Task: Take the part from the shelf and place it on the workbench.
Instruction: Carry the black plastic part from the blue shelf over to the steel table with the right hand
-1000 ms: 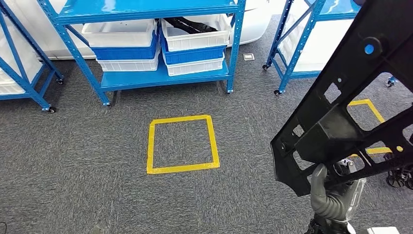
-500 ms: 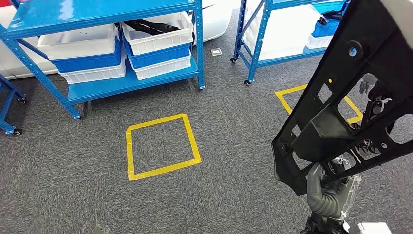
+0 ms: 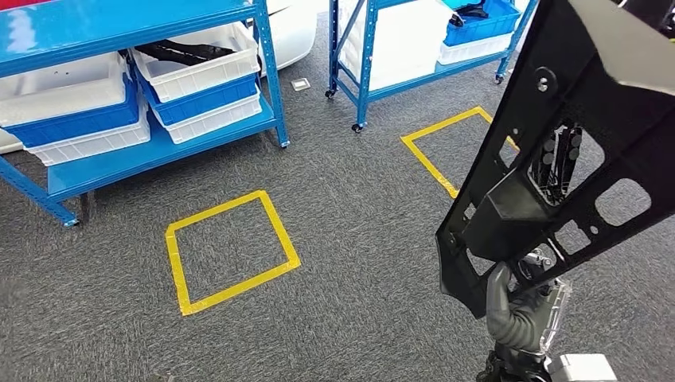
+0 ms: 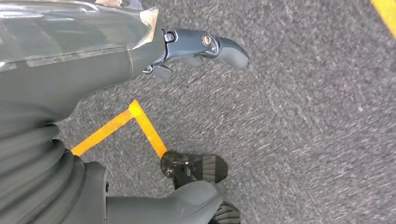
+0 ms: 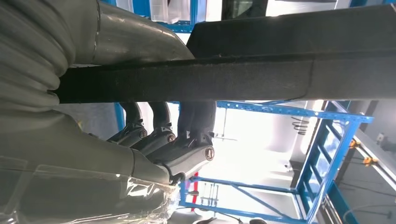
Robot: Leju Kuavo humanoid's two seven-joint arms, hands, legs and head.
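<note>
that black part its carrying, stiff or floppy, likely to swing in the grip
Probably stiff: the part stands up well above the right hand without sagging. Likely light for its size, being full of cut-outs. Held near its lower end, it may tend to tip or twist in the hand.

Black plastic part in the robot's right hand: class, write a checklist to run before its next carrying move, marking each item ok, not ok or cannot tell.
1. Right hand grips the large black plastic part at its lower edge: ok.
2. Fingers wrap around the part's edge in the right wrist view: ok.
3. Left hand holds nothing, hanging above the grey carpet: ok.
4. Part is off the blue metal shelf: ok.
5. Workbench in sight as a target: cannot tell.
6. Part blocks much of the head view on the right, so the path there: cannot tell.
</note>
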